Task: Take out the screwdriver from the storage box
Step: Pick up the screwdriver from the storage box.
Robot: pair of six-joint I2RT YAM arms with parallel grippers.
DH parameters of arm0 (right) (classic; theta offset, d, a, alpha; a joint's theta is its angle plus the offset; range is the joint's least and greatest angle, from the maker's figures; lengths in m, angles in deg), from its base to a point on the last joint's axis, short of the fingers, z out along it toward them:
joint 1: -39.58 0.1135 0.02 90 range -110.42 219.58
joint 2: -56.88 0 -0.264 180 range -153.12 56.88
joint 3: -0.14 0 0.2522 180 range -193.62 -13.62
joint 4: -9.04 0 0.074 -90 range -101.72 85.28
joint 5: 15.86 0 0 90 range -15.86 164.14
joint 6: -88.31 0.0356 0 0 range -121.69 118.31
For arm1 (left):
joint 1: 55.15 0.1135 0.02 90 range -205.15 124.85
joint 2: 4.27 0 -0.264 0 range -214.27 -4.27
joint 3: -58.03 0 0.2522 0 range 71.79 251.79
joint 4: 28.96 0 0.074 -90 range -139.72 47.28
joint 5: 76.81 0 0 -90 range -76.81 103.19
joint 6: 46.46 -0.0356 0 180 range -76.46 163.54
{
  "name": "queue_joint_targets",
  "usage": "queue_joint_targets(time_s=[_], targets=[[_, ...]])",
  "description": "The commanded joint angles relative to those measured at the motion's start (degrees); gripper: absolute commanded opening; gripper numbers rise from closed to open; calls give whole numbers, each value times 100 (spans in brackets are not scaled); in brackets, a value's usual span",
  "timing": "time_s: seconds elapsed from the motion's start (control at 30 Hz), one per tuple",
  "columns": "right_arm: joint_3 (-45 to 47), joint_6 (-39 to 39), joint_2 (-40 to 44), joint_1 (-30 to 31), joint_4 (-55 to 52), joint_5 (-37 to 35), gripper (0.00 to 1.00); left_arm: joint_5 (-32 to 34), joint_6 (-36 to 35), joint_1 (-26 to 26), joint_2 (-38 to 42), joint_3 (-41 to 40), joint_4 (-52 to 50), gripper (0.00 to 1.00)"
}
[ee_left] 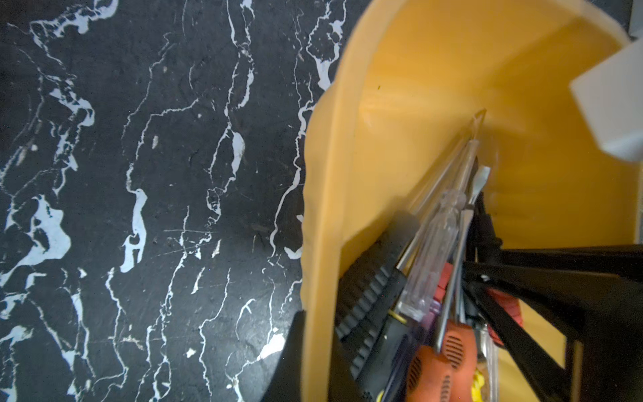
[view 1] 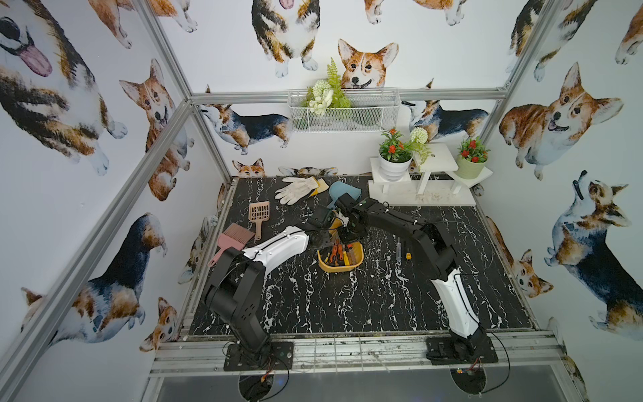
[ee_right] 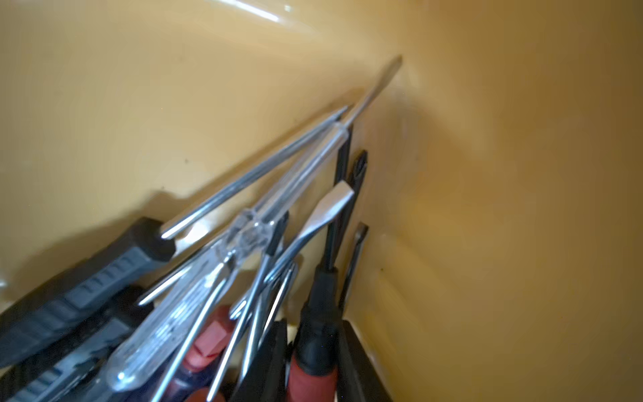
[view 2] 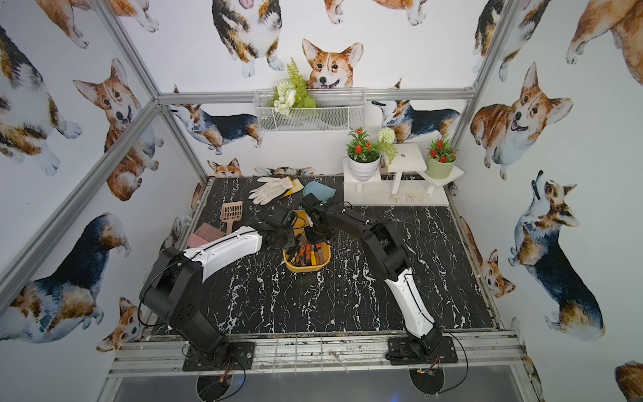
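Closest, a red-and-black-handled screwdriver (ee_right: 315, 348) lies between the 2 jaws of my right gripper (ee_right: 313, 330), gripped or not I cannot tell, inside the shallow mustard-yellow plastic storage box (ee_left: 435, 69). My left gripper (ee_left: 316, 348) pinches its wall. Grasping step, I judge: next, clamp firmly and lift clear.

the left arm (view 1: 275, 247) and right arm (view 1: 400, 222) meet over the mustard storage box (view 1: 339, 268) of screwdrivers (view 1: 336, 251).

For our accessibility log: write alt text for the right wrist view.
Close inside the yellow storage box, a heap of screwdrivers lies with tips toward a corner. The right gripper straddles the red-and-black screwdriver.
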State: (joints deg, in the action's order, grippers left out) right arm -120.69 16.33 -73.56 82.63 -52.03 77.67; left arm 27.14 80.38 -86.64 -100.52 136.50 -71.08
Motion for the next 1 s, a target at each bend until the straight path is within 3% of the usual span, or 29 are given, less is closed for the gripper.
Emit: queue_joint_targets(time_s=[0.0,0.4,0.6,0.97], targets=[[122,71,27,-11,-353,-96,28,148,78,3,62,33,314,0],[395,105,525,-11,21,-94,16,185,91,8,69,7,302,0],[590,66,747,-9,203,-19,0,187,71,9,67,-20,315,0],[1119,96,1333,-15,608,60,0,194,89,2,58,-20,324,0]])
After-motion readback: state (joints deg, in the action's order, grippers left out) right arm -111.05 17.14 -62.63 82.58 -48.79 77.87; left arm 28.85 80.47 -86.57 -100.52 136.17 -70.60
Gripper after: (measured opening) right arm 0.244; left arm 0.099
